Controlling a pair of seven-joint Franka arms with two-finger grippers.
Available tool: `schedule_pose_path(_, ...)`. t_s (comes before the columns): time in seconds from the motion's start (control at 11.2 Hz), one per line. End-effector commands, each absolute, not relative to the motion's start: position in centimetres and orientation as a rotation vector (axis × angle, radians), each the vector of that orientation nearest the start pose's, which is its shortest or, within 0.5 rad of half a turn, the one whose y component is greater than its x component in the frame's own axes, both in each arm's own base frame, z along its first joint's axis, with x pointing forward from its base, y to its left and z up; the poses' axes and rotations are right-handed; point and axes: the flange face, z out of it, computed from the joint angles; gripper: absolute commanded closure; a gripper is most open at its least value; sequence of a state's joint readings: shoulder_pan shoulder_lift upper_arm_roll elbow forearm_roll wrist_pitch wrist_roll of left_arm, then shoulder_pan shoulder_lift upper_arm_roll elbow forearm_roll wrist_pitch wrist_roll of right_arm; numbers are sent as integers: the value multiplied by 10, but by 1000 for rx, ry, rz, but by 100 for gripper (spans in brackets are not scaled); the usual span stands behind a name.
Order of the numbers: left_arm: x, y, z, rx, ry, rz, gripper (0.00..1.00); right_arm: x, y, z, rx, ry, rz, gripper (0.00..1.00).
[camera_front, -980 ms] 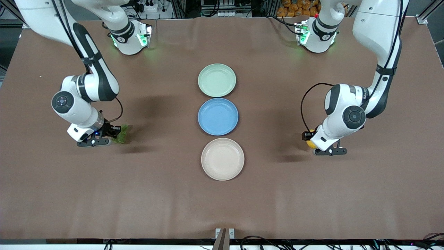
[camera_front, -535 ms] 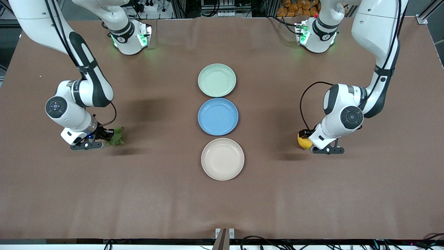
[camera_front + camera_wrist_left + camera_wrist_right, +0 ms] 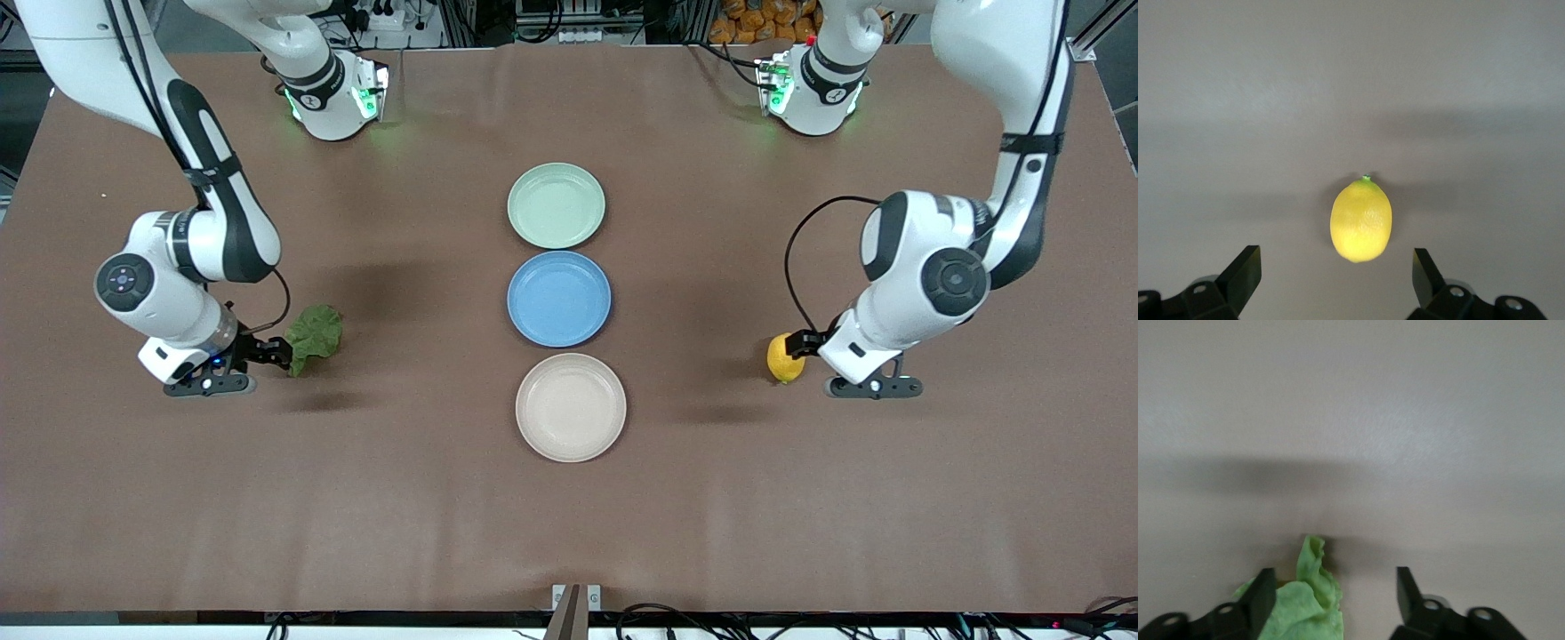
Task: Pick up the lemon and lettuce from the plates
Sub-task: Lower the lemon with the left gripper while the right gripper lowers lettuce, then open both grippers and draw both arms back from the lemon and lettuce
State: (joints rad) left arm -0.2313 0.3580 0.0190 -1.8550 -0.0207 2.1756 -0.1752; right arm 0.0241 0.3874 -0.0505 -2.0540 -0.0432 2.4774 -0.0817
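The lemon (image 3: 784, 358) lies on the bare table toward the left arm's end, off the plates. It also shows in the left wrist view (image 3: 1361, 220), just ahead of the fingers. My left gripper (image 3: 805, 344) (image 3: 1336, 263) is open and empty, well above the table near the lemon. The lettuce (image 3: 313, 336) lies on the table toward the right arm's end. My right gripper (image 3: 271, 352) (image 3: 1336, 577) is open, with the leaf lying below its fingers. The pale green plate (image 3: 556, 204) and the beige plate (image 3: 571, 407) are empty.
An empty blue plate (image 3: 558, 298) sits between the two plates in the middle of the table. The arms' bases (image 3: 333, 89) (image 3: 809, 84) stand along the table's edge farthest from the front camera.
Both grippers have opened and let go. The lemon and the lettuce now lie on the table. Each arm has drawn back a little toward its own end of the table.
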Motion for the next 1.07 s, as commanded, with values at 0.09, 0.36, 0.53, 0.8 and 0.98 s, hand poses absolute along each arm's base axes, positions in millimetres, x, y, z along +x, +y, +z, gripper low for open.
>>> schedule_pose_path(0.09, 616, -98, 439, -3130, -2, 17, 0, 608, -17, 321, -3181, -149, -23, 0)
schedule_pose_path(0.36, 602, -83, 522, -3142, -31, -92, 0, 602, -33, 379, -3180, -95, -117, 0)
schedule_pose_path(0.53, 590, -68, 553, -3145, -55, -74, 0, 593, -40, 405, -3175, -68, -101, 0)
schedule_pose_path(0.8, 565, -57, 589, -3153, 3, -35, 0, 592, -51, 444, -3176, -34, -101, 0)
schedule_pose_path(0.98, 554, -51, 612, -3141, 101, -29, 0, 588, -54, 478, -3174, -27, -47, 0)
